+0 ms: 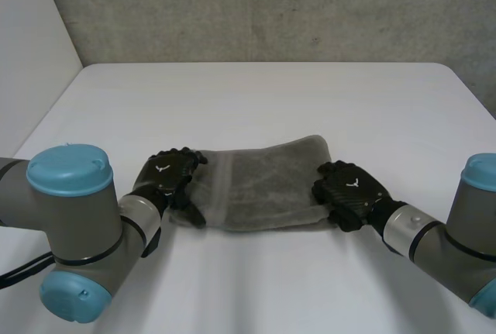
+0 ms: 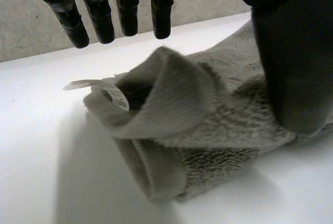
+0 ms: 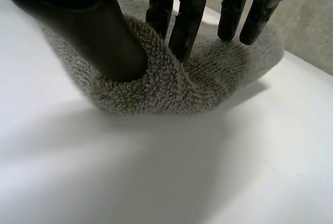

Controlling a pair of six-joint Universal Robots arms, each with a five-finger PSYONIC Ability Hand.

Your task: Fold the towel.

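A grey towel lies folded into a band across the near middle of the white table. My left hand is at its left end. In the left wrist view the fingers hang straight above the rumpled towel end without touching it, and the thumb rests on the cloth: the hand is open. My right hand is at the towel's right end. There its thumb and fingers pinch a ridge of the towel between them.
A white label sticks out of the towel's left end. A grey wall stands behind the table's far edge. Bare tabletop extends beyond the towel and in front of it.
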